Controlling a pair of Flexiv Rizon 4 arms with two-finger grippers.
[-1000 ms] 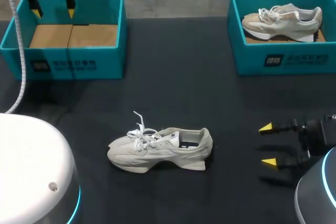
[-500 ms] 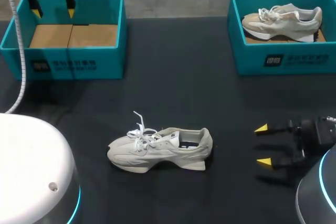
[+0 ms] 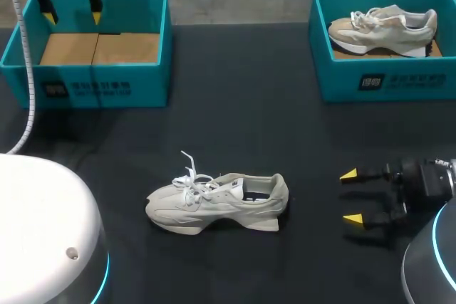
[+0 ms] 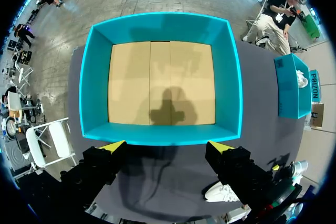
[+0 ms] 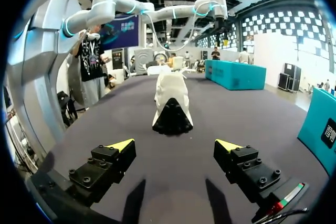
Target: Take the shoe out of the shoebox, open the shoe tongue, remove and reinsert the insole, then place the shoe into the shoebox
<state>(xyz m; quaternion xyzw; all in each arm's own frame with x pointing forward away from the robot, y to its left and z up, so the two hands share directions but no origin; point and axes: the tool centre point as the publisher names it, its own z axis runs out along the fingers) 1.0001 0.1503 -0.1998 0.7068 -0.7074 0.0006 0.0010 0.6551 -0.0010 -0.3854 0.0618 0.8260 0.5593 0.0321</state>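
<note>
Centrally, the white shoe [image 3: 217,203] rests on its sole on the black table [image 3: 249,90], outside both boxes. Its heel faces the right gripper [image 3: 350,196], whose fingers stand apart and empty, well short of it. The left gripper [image 3: 72,13], likewise spread and holding nothing, hangs over the empty teal shoebox [image 3: 92,85]. A second shoebox [image 3: 385,80] holds a beige shoe [image 3: 385,28].

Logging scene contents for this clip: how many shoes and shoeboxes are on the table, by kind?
Shoes: 2 (white shoe loose, beige shoe boxed)
Shoeboxes: 2 (left shoebox, right shoebox)
Total: 4
</note>
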